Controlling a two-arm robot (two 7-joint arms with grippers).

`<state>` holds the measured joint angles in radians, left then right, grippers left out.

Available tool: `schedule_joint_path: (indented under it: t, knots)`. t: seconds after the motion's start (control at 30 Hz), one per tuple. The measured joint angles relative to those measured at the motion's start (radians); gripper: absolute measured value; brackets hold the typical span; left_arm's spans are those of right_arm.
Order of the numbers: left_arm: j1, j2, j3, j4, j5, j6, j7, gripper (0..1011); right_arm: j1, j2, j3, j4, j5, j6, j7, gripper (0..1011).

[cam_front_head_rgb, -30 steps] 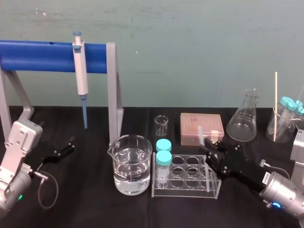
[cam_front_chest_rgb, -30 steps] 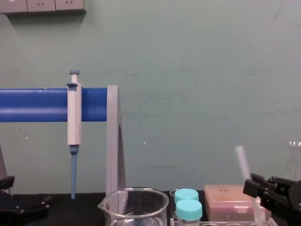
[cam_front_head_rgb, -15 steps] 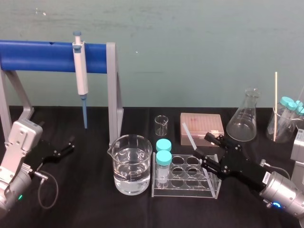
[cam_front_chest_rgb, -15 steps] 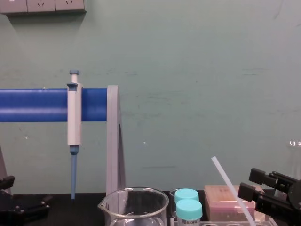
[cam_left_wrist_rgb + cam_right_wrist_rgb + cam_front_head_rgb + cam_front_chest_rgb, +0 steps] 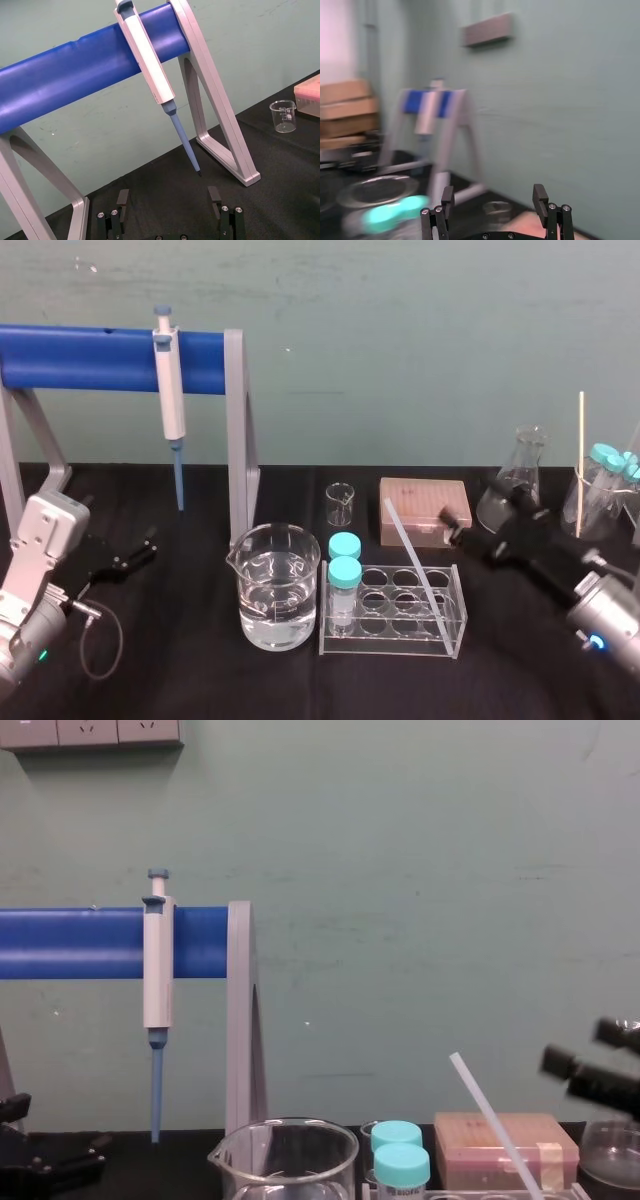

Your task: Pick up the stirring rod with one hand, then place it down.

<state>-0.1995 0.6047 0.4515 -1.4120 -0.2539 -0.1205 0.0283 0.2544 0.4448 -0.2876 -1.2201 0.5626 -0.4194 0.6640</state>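
Black table: stirring rod leans in rack beside beaker (right claw spread).

The right end effector holds its 2 black fingers spread wide, with nothing between them. Beyond them a small clear beaker and the corner of a pinkish box sit on the dark desk, with a teal cap and a large beaker's rim nearby. Farther back, a grey-legged stand with a blue bar carries a white pipette, and a grey strip is mounted on the green wall.
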Motion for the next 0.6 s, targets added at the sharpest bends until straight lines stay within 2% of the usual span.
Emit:
schedule_joint_path:
  t: [0.03, 0.07, 0.1, 0.13, 0.17, 0.2, 0.23, 0.27, 0.3, 0.4, 0.5, 0.6]
  knots:
    - [0.000, 0.000, 0.000, 0.000, 0.000, 0.000, 0.000, 1000, -0.006, -0.002, 0.009, -0.010, -0.014, 0.002, -0.033, 1004]
    - [0.000, 0.000, 0.000, 0.000, 0.000, 0.000, 0.000, 1000, -0.023, -0.007, 0.029, -0.032, -0.059, 0.009, -0.125, 1004]
    - [0.000, 0.000, 0.000, 0.000, 0.000, 0.000, 0.000, 1000, -0.030, -0.010, 0.037, -0.040, -0.081, 0.014, -0.165, 1004]
    - [0.000, 0.000, 0.000, 0.000, 0.000, 0.000, 0.000, 1000, -0.042, -0.017, 0.051, -0.054, -0.125, 0.029, -0.244, 1004]
    - [0.000, 0.000, 0.000, 0.000, 0.000, 0.000, 0.000, 1000, -0.049, -0.020, 0.057, -0.060, -0.147, 0.042, -0.279, 1004]
    - [0.000, 0.000, 0.000, 0.000, 0.000, 0.000, 0.000, 1000, -0.049, -0.020, 0.057, -0.060, -0.147, 0.042, -0.279, 1004]
    - [0.000, 0.000, 0.000, 0.000, 0.000, 0.000, 0.000, 1000, -0.060, -0.026, 0.065, -0.068, -0.187, 0.077, -0.350, 1004]
    - [0.000, 0.000, 0.000, 0.000, 0.000, 0.000, 0.000, 1000, -0.064, -0.030, 0.068, -0.072, -0.204, 0.099, -0.381, 1004]
    - [0.000, 0.000, 0.000, 0.000, 0.000, 0.000, 0.000, 1000, -0.072, -0.035, 0.073, -0.076, -0.234, 0.149, -0.437, 1004]
    - [0.000, 0.000, 0.000, 0.000, 0.000, 0.000, 0.000, 1000, -0.079, -0.044, 0.077, -0.072, -0.270, 0.226, -0.497, 1004]
    - [0.000, 0.000, 0.000, 0.000, 0.000, 0.000, 0.000, 1000, -0.080, -0.051, 0.079, -0.061, -0.285, 0.271, -0.517, 1004]
    - [0.000, 0.000, 0.000, 0.000, 0.000, 0.000, 0.000, 1000, -0.080, -0.054, 0.080, -0.055, -0.291, 0.288, -0.522, 1004]
